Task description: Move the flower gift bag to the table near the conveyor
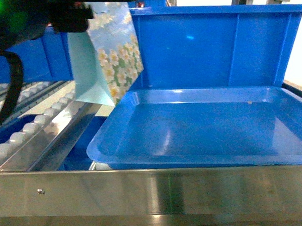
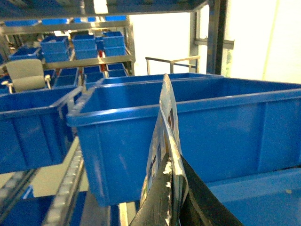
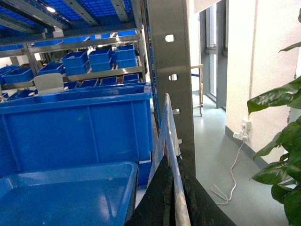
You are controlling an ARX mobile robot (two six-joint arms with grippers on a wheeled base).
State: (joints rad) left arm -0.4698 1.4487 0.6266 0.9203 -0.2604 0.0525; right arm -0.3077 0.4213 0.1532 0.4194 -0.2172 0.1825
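Observation:
The flower gift bag [image 1: 117, 49], pale blue with white and yellow daisies, hangs at the top left of the head view, above the conveyor [image 1: 30, 129] with its white rollers. My left gripper [image 1: 85, 17] is shut on the bag's top edge. In the left wrist view the bag [image 2: 164, 108] rises edge-on from the shut left gripper [image 2: 174, 157]. My right gripper [image 3: 171, 157] is shut on a thin pale sheet [image 3: 168, 117] seen edge-on; I cannot tell what it is. The table is out of view.
A blue tray [image 1: 97, 146] lies right of the bag, with a tall blue bin [image 1: 213, 44] behind it. A steel beam [image 1: 155, 194] crosses the front. On the right stand a steel post [image 3: 167, 56] and a plant [image 3: 282, 141], with a cable [image 3: 230, 179] on the floor.

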